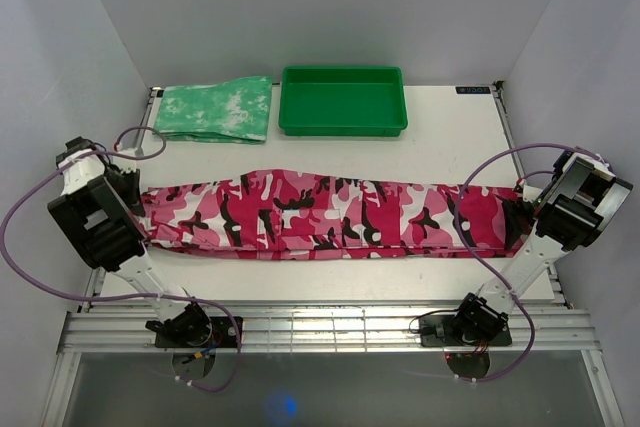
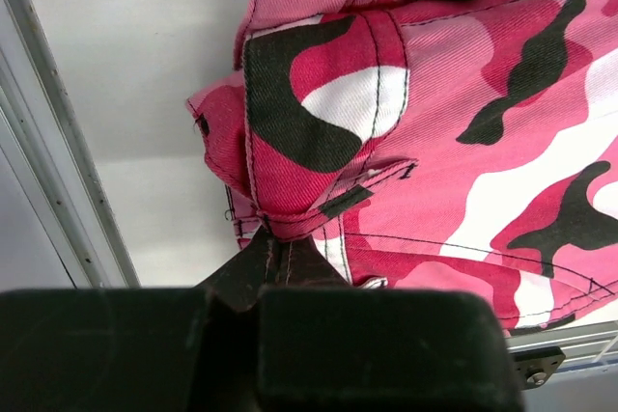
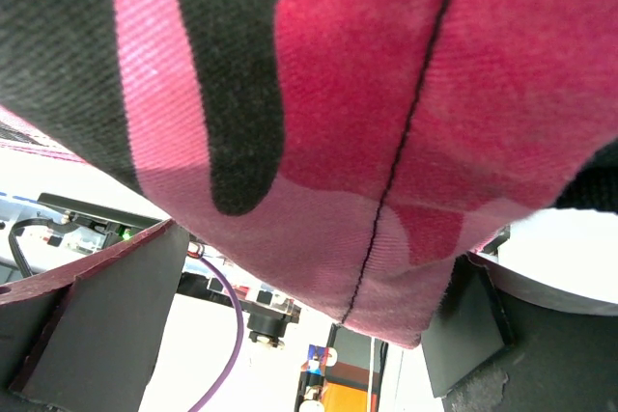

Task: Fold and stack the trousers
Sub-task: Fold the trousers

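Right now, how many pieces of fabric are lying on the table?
2. The pink camouflage trousers lie stretched left to right across the table; a folded green-and-white cloth sits at the far left, beside the green tray. Anything underneath them would be hidden.

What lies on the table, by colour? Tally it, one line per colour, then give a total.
Pink camouflage: 1, the trousers
Plain green: 1, the tray
Mottled green and white: 1, the folded cloth
Total: 3
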